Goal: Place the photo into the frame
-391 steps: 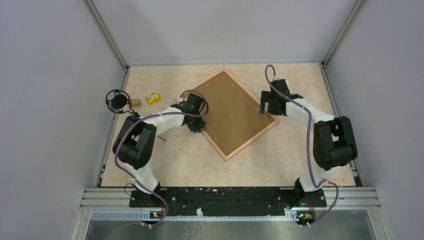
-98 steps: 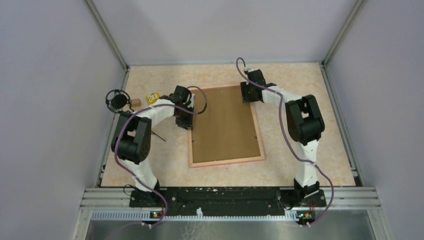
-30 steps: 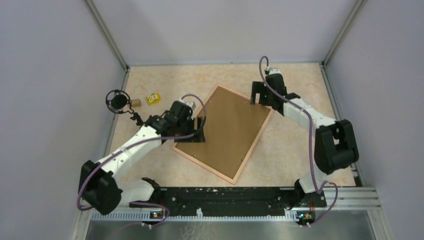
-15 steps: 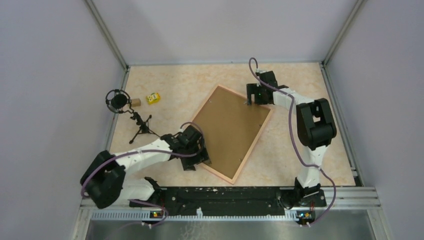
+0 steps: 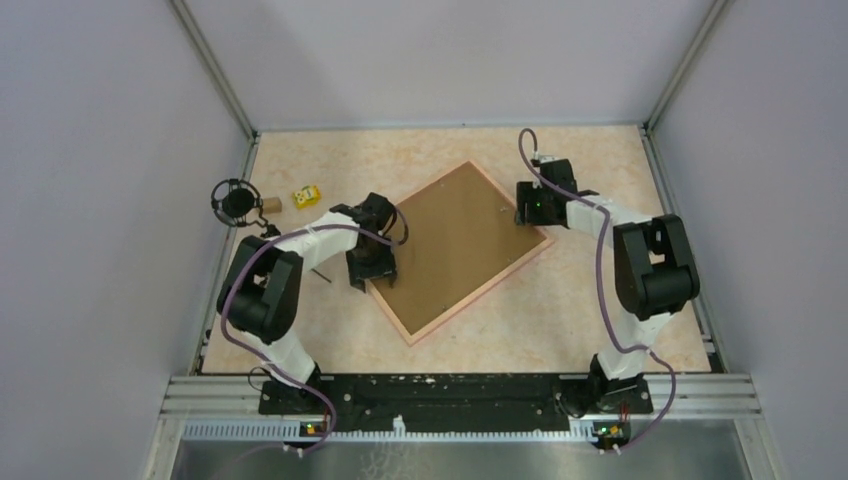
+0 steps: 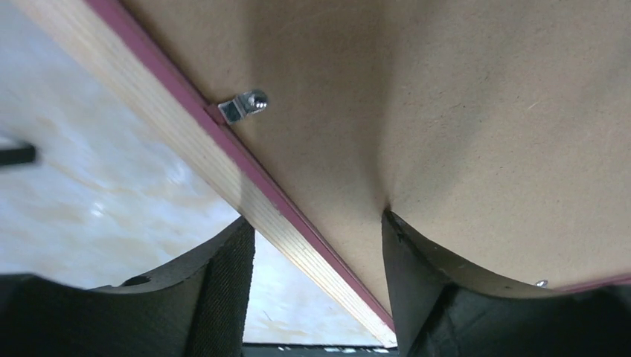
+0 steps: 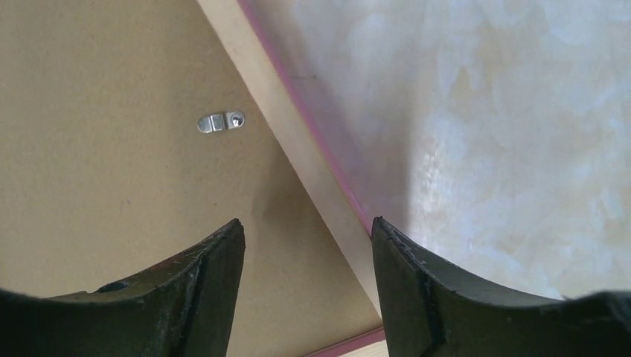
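Observation:
The salmon-pink frame lies face down as a diamond mid-table, with the brown backing board filling it. The photo is not visible in any view. My left gripper is open over the frame's near-left edge. In the left wrist view the left gripper straddles the frame's rail, with one finger against the board and the other over the table. My right gripper is open over the right edge. In the right wrist view the right gripper straddles the frame's rail and holds nothing.
Small metal clips show on the backing board in both wrist views. A black microphone in its mount, a small brown block and a yellow cube sit at the far left. Grey walls enclose the table.
The frame has turned clockwise on the table. My left gripper has moved slightly left. My right gripper has shifted slightly left and down over the right edge.

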Robot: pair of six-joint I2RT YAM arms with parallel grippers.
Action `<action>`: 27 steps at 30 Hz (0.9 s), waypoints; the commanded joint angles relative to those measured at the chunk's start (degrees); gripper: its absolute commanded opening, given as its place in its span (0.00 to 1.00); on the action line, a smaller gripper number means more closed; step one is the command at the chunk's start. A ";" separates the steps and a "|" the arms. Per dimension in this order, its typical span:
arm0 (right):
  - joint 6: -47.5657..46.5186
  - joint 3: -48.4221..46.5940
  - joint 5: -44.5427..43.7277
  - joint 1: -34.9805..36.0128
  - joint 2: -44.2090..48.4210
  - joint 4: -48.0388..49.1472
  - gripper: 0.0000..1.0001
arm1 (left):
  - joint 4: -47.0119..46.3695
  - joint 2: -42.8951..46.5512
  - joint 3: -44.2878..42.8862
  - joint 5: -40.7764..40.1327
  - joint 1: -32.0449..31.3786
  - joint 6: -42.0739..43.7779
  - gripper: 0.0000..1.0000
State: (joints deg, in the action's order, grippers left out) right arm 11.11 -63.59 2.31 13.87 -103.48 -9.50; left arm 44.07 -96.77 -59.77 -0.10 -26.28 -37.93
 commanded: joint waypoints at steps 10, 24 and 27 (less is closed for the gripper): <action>11.77 3.09 -8.09 2.33 6.24 -1.76 0.81 | -11.95 -0.97 -2.48 -1.56 3.34 13.70 0.31; 22.48 -3.94 -15.32 2.30 -3.57 -6.46 0.70 | -14.49 -0.97 0.68 -0.19 5.05 13.64 0.03; 23.46 -2.16 -15.74 2.32 -2.16 -6.09 0.64 | -14.79 -1.12 1.11 -0.17 5.28 13.26 0.01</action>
State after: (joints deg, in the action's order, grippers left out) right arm 30.85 -66.54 -14.26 15.46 -106.30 -15.31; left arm 33.85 -97.49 -60.80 -1.28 -21.19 -27.05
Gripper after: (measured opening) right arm 0.677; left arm 0.225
